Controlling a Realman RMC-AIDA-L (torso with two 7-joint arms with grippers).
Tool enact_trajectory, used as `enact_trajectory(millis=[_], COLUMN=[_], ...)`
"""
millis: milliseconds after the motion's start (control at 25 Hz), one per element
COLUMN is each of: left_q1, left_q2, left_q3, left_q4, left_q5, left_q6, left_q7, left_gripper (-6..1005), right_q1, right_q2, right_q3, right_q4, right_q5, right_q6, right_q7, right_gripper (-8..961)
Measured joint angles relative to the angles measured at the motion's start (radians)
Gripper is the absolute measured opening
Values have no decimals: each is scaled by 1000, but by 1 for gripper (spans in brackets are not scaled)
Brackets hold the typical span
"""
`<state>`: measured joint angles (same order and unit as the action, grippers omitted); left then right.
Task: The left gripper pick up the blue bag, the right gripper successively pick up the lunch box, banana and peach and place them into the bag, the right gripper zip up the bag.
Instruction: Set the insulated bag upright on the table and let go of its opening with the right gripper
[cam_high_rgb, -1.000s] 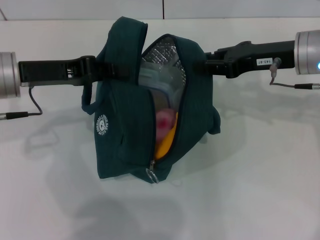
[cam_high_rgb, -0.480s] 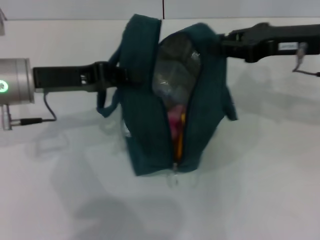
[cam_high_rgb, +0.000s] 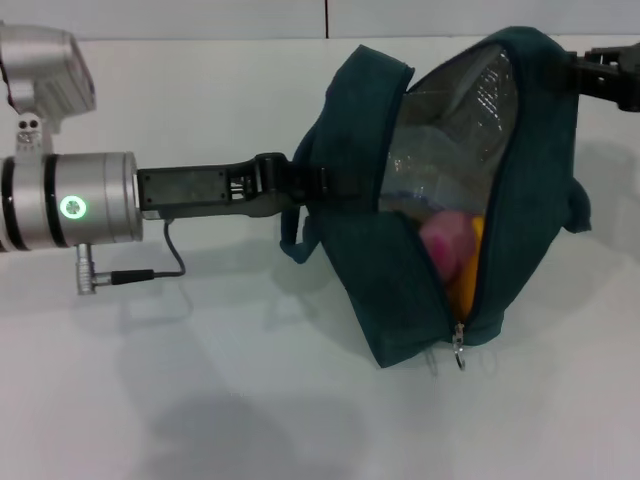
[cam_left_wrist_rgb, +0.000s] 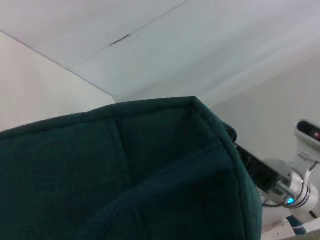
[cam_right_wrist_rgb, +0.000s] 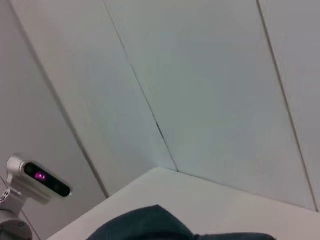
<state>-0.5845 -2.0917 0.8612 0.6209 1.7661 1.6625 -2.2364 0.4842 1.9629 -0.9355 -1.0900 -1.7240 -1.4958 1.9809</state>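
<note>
The blue bag (cam_high_rgb: 400, 290) hangs above the white table at centre right, tilted, its mouth gaping and showing silver lining. Inside lie the clear lunch box (cam_high_rgb: 440, 165), the pink peach (cam_high_rgb: 443, 240) below it, and the banana (cam_high_rgb: 466, 275) beside the peach. The ring zipper pull (cam_high_rgb: 459, 357) dangles at the low end of the opening. My left gripper (cam_high_rgb: 300, 186) is shut on the bag's left side by a handle. My right gripper (cam_high_rgb: 590, 78) grips the bag's upper right rim at the picture's edge. Teal bag fabric (cam_left_wrist_rgb: 125, 175) fills the lower part of the left wrist view.
The white table (cam_high_rgb: 250, 400) stretches under the bag, with a wall seam behind. My left arm's silver wrist (cam_high_rgb: 70, 205) and its cable (cam_high_rgb: 140, 275) lie at the left. The right wrist view shows walls and a sliver of bag (cam_right_wrist_rgb: 150, 225).
Both arms have carried the bag to the right across the head view. The bag's mouth is wider, and the right gripper has slid almost out of the picture.
</note>
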Motion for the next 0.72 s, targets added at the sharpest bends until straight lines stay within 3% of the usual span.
enact_trajectory(millis=[160,440,720], left_q1=[-3,34,52], left_q2=[1,12,25], left_q3=[1,-9,-9], left_q4=[-9,30,40], left_q5=[-6,-7,-2], left_q6=[0,12,8], left_q7=[5,-1,4], left_gripper=[35,35,35], right_q1=[12,85,157], right_q2=[-2,19,25], right_q3=[-4,-21,-26], right_q4=[44,135,245], right_q5=[-2,-11,-36], right_q6=[-23,-43,-13], right_q7=[-4,-26,-62], right_gripper=[118,106,103])
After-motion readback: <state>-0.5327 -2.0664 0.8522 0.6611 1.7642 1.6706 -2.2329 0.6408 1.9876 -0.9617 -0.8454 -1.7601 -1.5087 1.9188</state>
